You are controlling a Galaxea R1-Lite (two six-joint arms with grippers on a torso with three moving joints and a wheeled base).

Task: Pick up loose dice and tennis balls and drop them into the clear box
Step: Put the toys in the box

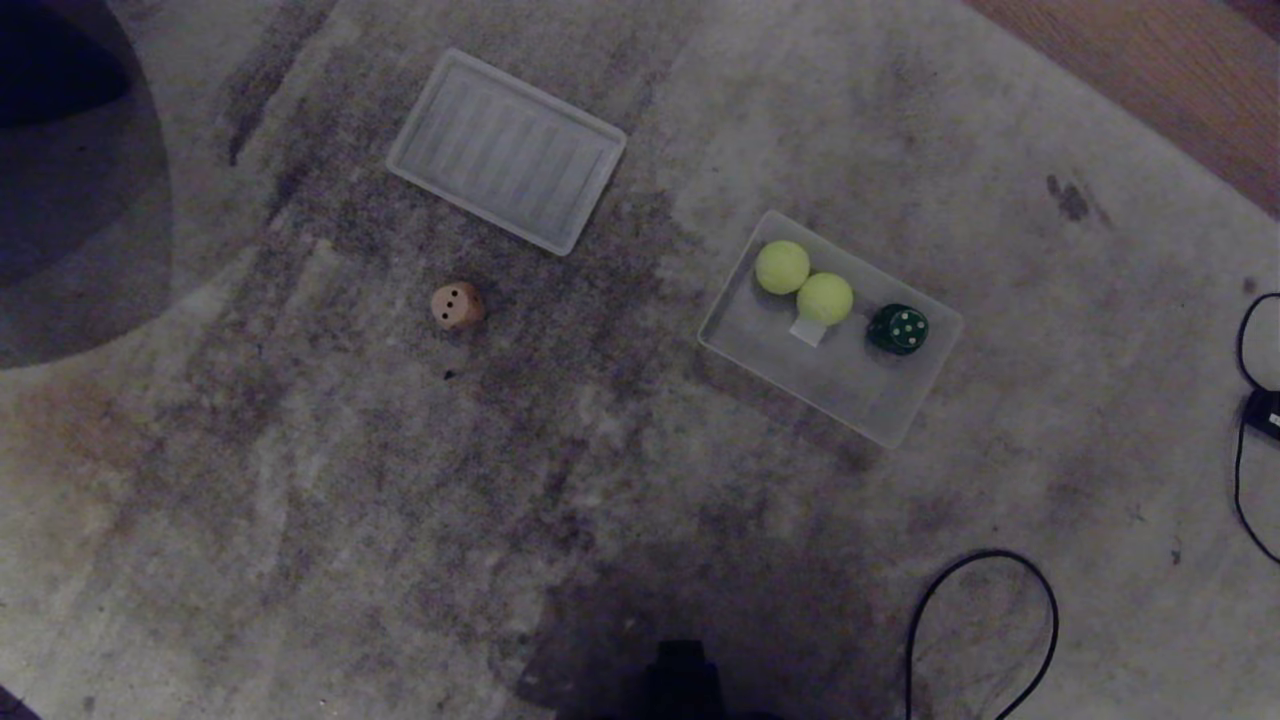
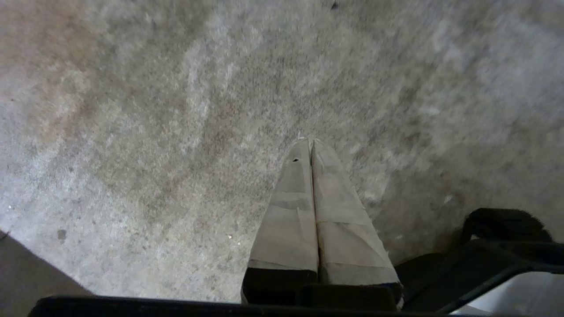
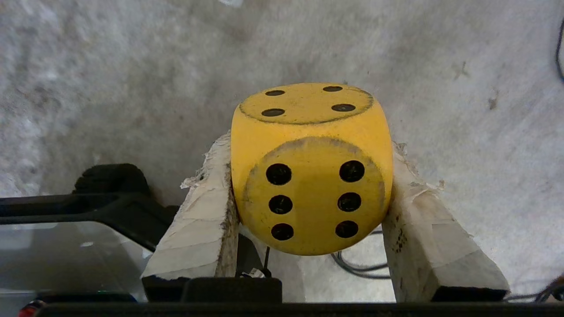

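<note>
Stained grey carpet [image 1: 600, 480]: right gripper [image 3: 308, 176] jaws clamp a yellow die [image 3: 311, 167] with black pips, six facing the camera; left gripper [image 2: 311, 147] jaws closed, empty.

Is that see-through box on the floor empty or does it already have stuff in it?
Partly filled: the clear box holds two tennis balls and a dark green die.

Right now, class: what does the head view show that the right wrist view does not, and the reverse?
Head view only: the clear box holding two tennis balls and a green die, a tan die loose on the carpet, and the lid.

Right wrist view only: the right gripper clamped on a yellow die.

Both: the grey carpet.
</note>
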